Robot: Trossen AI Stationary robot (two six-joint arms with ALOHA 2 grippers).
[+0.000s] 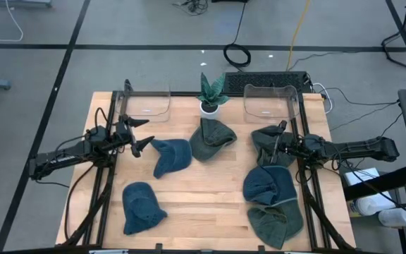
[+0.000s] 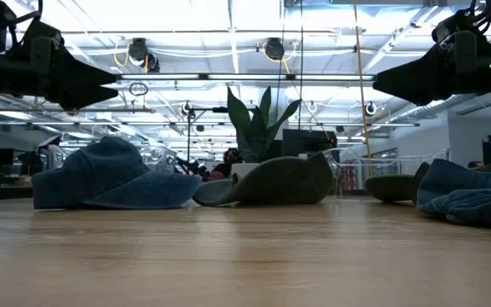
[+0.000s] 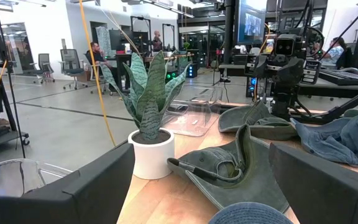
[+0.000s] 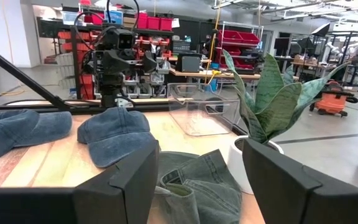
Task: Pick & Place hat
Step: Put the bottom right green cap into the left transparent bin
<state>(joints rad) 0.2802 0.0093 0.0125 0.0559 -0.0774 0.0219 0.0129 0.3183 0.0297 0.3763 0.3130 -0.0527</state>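
Wooden and pale, the worktop point(image 1: 203, 190) carried everything we had to sort: six hats spread across it, two clear bins at the far edge and a potted plant point(image 1: 211, 92) between them. We read the bins as the likely drop places, the left bin point(image 1: 149, 104) beyond the left jaws point(image 1: 141, 134) and the right bin point(image 1: 268, 101) beyond the right jaws point(image 1: 279, 144), which would explain why each arm waited on its own side.

Nearest the left jaws lay a blue denim cap point(image 1: 169, 155), just ahead of the lower finger and not touched. Those jaws stood wide apart and held nothing, so we judged them poised for that cap. A green hat point(image 1: 211, 138) lay farther out, against the plant's pot.

The right jaws hung over a dark green hat point(image 1: 268, 147) and stood partly apart. In the right wrist view we saw only air between the fingers point(image 4: 114, 190), with the cloth lower down, so we judged no hat gripped yet. Three more hats point(image 1: 269, 187) lay on the worktop's near half.
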